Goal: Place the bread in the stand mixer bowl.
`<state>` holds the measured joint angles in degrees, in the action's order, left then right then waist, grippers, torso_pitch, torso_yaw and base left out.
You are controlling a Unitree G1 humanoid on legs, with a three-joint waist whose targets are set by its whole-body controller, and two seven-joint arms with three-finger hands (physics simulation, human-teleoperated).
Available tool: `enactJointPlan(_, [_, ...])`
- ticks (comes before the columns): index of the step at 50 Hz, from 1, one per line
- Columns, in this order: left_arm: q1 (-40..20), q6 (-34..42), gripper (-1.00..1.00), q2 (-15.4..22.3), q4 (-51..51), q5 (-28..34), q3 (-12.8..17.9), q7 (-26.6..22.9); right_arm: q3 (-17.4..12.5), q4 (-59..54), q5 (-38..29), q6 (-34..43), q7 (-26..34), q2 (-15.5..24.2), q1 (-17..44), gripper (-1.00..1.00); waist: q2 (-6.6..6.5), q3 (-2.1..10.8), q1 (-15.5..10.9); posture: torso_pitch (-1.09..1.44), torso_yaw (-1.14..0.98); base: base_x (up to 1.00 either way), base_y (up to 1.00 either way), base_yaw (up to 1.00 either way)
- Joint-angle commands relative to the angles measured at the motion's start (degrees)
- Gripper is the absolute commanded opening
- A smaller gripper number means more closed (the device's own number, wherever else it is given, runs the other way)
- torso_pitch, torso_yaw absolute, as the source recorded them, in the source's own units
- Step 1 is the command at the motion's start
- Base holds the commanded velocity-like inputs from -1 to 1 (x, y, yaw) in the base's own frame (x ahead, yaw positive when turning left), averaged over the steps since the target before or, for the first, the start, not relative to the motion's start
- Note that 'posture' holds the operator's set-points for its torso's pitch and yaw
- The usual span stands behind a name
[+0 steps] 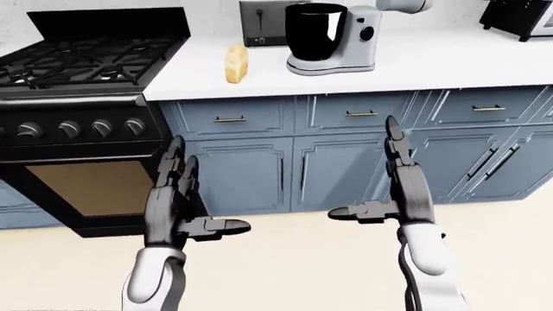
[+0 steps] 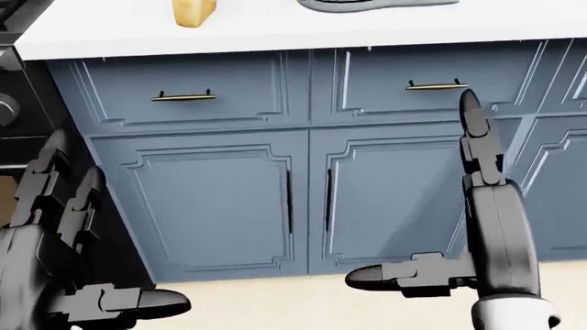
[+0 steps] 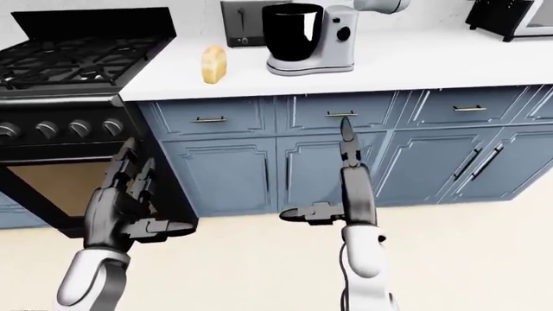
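Note:
The bread (image 1: pixel 236 63) is a pale yellow slice standing upright on the white counter (image 1: pixel 449 58), left of the stand mixer (image 1: pixel 341 35). The mixer's black bowl (image 1: pixel 314 30) sits on its grey base, head tilted up. Both hands hang low, well below the counter, over the floor and facing the blue cabinets. My left hand (image 1: pixel 186 197) is open, fingers up, thumb out to the right. My right hand (image 1: pixel 389 178) is open too, fingers straight up, thumb pointing left. Neither holds anything. In the head view only the bread's lower part (image 2: pixel 193 12) shows at the top edge.
A black gas stove (image 1: pixel 82 97) with an oven door stands left of the counter. Blue cabinet doors and drawers (image 1: pixel 285 162) run under the counter. A toaster (image 1: pixel 259 23) sits behind the bread and a dark appliance (image 1: pixel 517 16) at the top right. Beige floor (image 1: pixel 303 259) lies below.

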<state>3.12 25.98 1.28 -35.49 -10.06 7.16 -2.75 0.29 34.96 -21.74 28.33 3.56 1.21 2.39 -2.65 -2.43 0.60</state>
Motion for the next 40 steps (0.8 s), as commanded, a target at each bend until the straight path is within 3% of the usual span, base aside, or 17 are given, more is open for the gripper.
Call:
enactJointPlan(1, [-0.7, -1.5, 1.00, 0.3, -1.8, 0.0, 0.3, 0.1, 0.3, 1.4, 0.0, -1.5, -0.1, 0.0, 0.9, 0.97, -1.03, 0.96, -0.1, 0.00, 0.00, 0.16, 0.00, 0.00])
enactJointPlan(3, [-0.6, -1.4, 1.00, 0.3, -2.0, -0.1, 0.4, 0.0, 0.2, 1.3, 0.1, -1.7, 0.0, 0.0, 0.8, 0.97, -0.57, 0.80, -0.9, 0.00, 0.00, 0.16, 0.00, 0.00])
enactJointPlan(4, [-0.6, -1.5, 1.00, 0.3, -1.8, -0.1, 0.5, 0.0, 0.2, 1.4, 0.1, -1.7, 0.0, 0.0, 0.8, 0.98, -1.37, 0.51, -0.7, 0.00, 0.00, 0.16, 0.00, 0.00])
enactJointPlan(5, [-0.6, -1.5, 1.00, 0.3, -1.8, -0.1, 0.5, 0.0, 0.2, 1.3, 0.1, -1.7, 0.0, 0.0, 0.8, 0.97, -1.18, 0.46, -1.2, 0.00, 0.00, 0.16, 0.00, 0.00])
enactJointPlan(9, [-0.5, -1.4, 1.00, 0.3, -2.1, -0.1, 0.4, 0.0, 0.0, 1.3, 0.2, -1.9, 0.0, 0.0, 0.6, 0.97, 0.55, 0.73, -1.3, 0.00, 0.00, 0.16, 0.00, 0.00])
enactJointPlan(13, [-0.4, -1.3, 1.00, 0.2, -2.2, -0.2, 0.5, 0.0, 0.1, 1.6, 0.1, -1.8, 0.0, 0.0, 0.5, 0.97, 3.70, 0.60, -1.5, 0.00, 0.00, 0.16, 0.00, 0.00])
enactJointPlan(15, [-0.5, -1.2, 1.00, 0.2, -2.3, -0.2, 0.4, 0.0, 0.4, 1.7, -0.2, -1.5, -0.1, -0.2, 0.6, 0.98, 7.33, 1.95, -1.3, 0.00, 0.00, 0.16, 0.00, 0.00])
enactJointPlan(16, [-0.4, -1.2, 1.00, 0.2, -2.3, -0.2, 0.4, 0.0, 0.6, 2.1, -0.4, -1.0, -0.2, -0.3, 0.6, 0.98, 4.81, 1.39, -0.7, 0.00, 0.00, 0.16, 0.00, 0.00])
enactJointPlan(17, [-0.5, -1.0, 1.00, 0.3, -2.4, -0.3, 0.6, 0.0, 0.6, 2.5, -0.4, -0.9, -0.2, -0.3, 0.4, 0.97, 5.51, 1.22, -0.9, 0.00, 0.00, 0.16, 0.00, 0.00])
enactJointPlan(19, [-0.6, -0.9, 1.00, 0.3, -2.4, -0.4, 0.6, 0.0, 0.6, 2.5, -0.4, -0.8, -0.2, -0.3, 0.4, 0.97, 5.19, 1.16, -0.4, 0.00, 0.00, 0.16, 0.00, 0.00])
enactJointPlan(25, [-0.5, -0.9, 1.00, 0.3, -2.6, -0.5, 0.7, 0.0, 0.6, 2.6, -0.4, -0.9, -0.3, -0.2, 0.3, 0.97, 1.90, 0.27, -0.4, 0.00, 0.00, 0.16, 0.00, 0.00])
enactJointPlan(27, [-0.5, -0.9, 1.00, 0.3, -2.6, -0.6, 0.8, 0.0, 0.7, 2.7, -0.5, -0.7, -0.2, -0.3, 0.4, 0.98, -0.48, 0.55, -0.2, 0.00, 0.00, 0.16, 0.00, 0.00])
enactJointPlan(28, [-0.6, -0.9, 1.00, 0.2, -2.5, -0.6, 0.8, 0.1, 0.7, 2.6, -0.5, -0.7, -0.2, -0.3, 0.4, 0.97, -2.47, 1.28, -0.2, 0.00, 0.00, 0.16, 0.00, 0.00])
enactJointPlan(30, [-0.4, -0.9, 1.00, 0.2, -2.7, -0.6, 0.7, 0.1, 0.7, 2.5, -0.5, -0.7, -0.2, -0.3, 0.5, 0.98, -1.28, 0.82, -0.9, 0.00, 0.00, 0.16, 0.00, 0.00])
enactJointPlan(31, [-0.4, -0.8, 1.00, 0.2, -2.7, -0.6, 0.7, 0.1, 0.7, 2.5, -0.5, -0.8, -0.2, -0.3, 0.5, 0.97, -1.57, 0.60, -0.6, 0.00, 0.00, 0.16, 0.00, 0.00])
enactJointPlan(36, [-0.5, -1.0, 1.00, 0.2, -2.5, -0.7, 0.8, 0.1, 0.8, 2.5, -0.5, -0.8, -0.3, -0.3, 0.5, 0.98, 0.82, 0.87, -1.2, 0.00, 0.00, 0.16, 0.00, 0.00])
enactJointPlan(40, [-0.5, -1.2, 1.00, 0.2, -2.3, -0.7, 0.8, 0.0, 0.9, 2.6, -0.7, -0.5, -0.3, -0.3, 0.6, 0.98, 4.41, 1.09, -1.5, 0.00, 0.00, 0.16, 0.00, 0.00])
